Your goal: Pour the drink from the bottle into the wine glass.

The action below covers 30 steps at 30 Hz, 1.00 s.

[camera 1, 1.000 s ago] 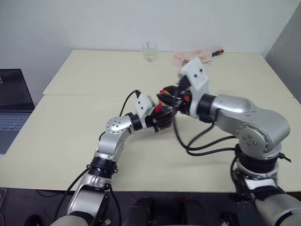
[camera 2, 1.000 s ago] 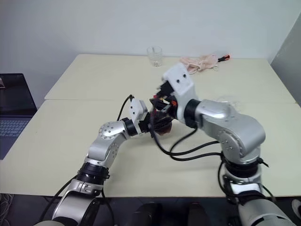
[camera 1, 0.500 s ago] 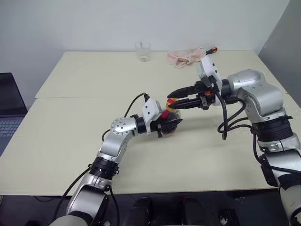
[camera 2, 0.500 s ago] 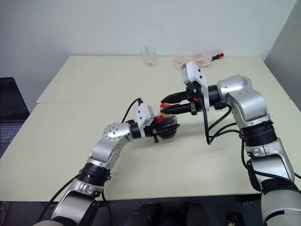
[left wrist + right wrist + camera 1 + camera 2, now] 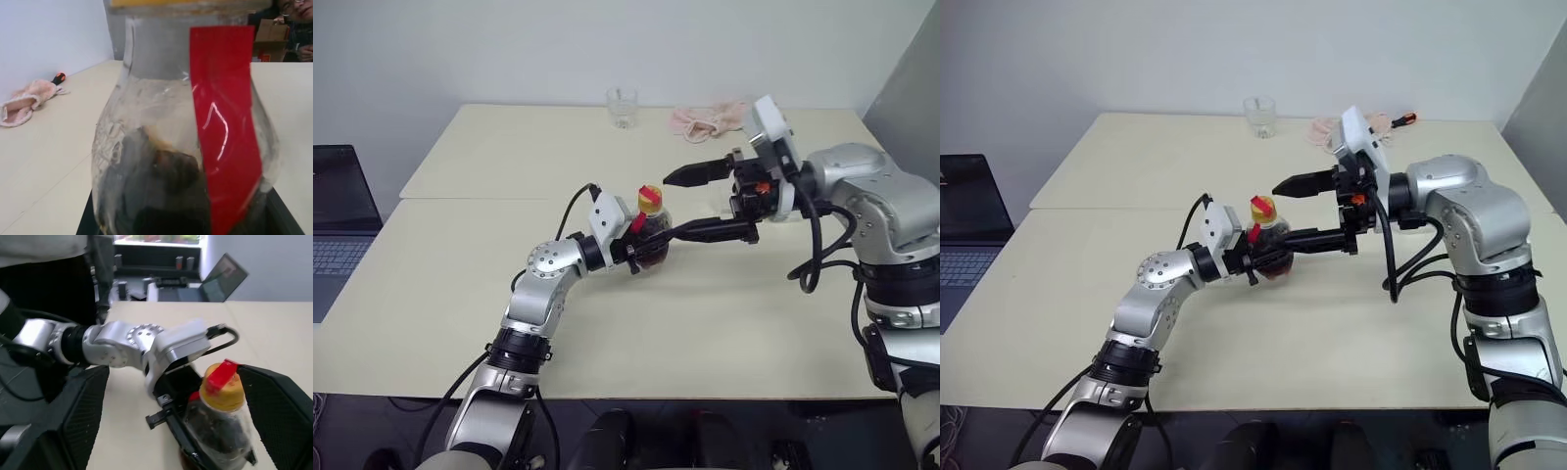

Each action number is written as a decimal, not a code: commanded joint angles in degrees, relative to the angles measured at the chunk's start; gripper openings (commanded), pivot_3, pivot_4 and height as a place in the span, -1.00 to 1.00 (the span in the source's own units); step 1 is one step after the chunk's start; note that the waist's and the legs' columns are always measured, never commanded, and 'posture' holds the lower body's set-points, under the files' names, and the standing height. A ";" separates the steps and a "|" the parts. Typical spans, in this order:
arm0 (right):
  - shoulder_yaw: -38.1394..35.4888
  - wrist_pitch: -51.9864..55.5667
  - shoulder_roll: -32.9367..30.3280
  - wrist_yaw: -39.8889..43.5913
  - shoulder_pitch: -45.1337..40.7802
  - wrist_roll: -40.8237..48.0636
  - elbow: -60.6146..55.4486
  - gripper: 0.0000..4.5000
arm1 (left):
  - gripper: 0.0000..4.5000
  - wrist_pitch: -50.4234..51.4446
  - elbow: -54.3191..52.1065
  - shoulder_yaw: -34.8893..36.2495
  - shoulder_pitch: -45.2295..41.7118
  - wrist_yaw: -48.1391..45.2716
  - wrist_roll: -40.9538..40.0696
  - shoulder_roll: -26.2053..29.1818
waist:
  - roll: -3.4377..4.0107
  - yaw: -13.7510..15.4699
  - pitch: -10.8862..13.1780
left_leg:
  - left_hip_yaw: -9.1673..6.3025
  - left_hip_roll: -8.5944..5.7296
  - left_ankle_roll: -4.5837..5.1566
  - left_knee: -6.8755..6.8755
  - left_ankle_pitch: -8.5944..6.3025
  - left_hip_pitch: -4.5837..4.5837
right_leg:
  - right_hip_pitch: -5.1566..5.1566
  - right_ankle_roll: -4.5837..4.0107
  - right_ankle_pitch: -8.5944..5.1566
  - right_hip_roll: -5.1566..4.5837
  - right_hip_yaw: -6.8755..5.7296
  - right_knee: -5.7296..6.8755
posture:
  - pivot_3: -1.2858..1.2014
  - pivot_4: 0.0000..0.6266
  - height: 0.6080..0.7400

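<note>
Bottle (image 5: 649, 238) sits clenched upright in my left pincer (image 5: 636, 245), so my right pincer (image 5: 695, 203), spread wide beside its yellow cap (image 5: 650, 199), should close squarely on that cap.

Table (image 5: 460, 284) is a pale cream all over, wall behind it plain white. The bottle (image 5: 649, 238) mid-frame is clear with a yellow cap, a red strip down the neck and near-black drink (image 5: 166, 200) in the bottom. Up top there's a clear tumbler (image 5: 623, 107) and a pink cloth (image 5: 705, 118), both arms silver with black fingers.
</note>
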 commanded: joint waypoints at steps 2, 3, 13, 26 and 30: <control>-1.68 5.50 6.29 -16.93 3.92 -0.04 -9.92 1.00 | -0.35 -0.47 -1.89 0.63 -0.63 0.08 -0.99 -0.58 | 0.01 -0.09 0.00 | 0.02 0.00 0.00 0.01 0.00 0.00 | -0.03 0.00 0.00 0.00 0.03 0.06 | 0.03 -0.52 1.00; -1.59 6.48 7.47 -19.58 4.20 -0.36 -10.81 1.00 | -0.35 -0.46 -1.81 0.62 -0.68 0.07 -0.97 -0.66 | 0.01 -0.19 0.00 | 0.02 0.00 0.00 0.00 0.00 0.00 | -0.03 0.00 0.00 0.00 0.04 0.10 | 0.03 -0.52 1.00; 2.14 5.83 12.70 -29.90 2.67 -4.18 -8.77 1.00 | -0.35 -0.75 -0.84 0.58 -1.49 -0.08 -0.74 -1.42 | 0.01 -0.18 0.00 | 0.01 -0.02 -0.01 -0.01 0.01 0.01 | -0.05 0.00 0.00 0.02 0.05 0.08 | 0.03 -0.52 1.00; 4.34 -1.86 15.01 -31.17 0.54 -10.50 2.94 1.00 | -0.35 -0.30 -2.65 0.97 0.05 0.81 -0.91 -0.86 | 0.01 -0.27 0.00 | 0.03 -0.02 -0.01 -0.01 0.01 0.01 | -0.06 0.00 0.00 0.03 0.06 0.08 | 0.03 -0.52 1.00; 2.58 -2.56 12.11 -29.06 1.53 -9.88 3.63 1.00 | -0.35 -0.09 -3.03 0.98 0.33 1.07 -0.92 -0.70 | 0.01 -0.26 0.00 | 0.03 -0.02 -0.01 -0.01 0.01 0.01 | -0.06 0.00 0.00 0.03 0.06 0.08 | 0.03 -0.52 1.00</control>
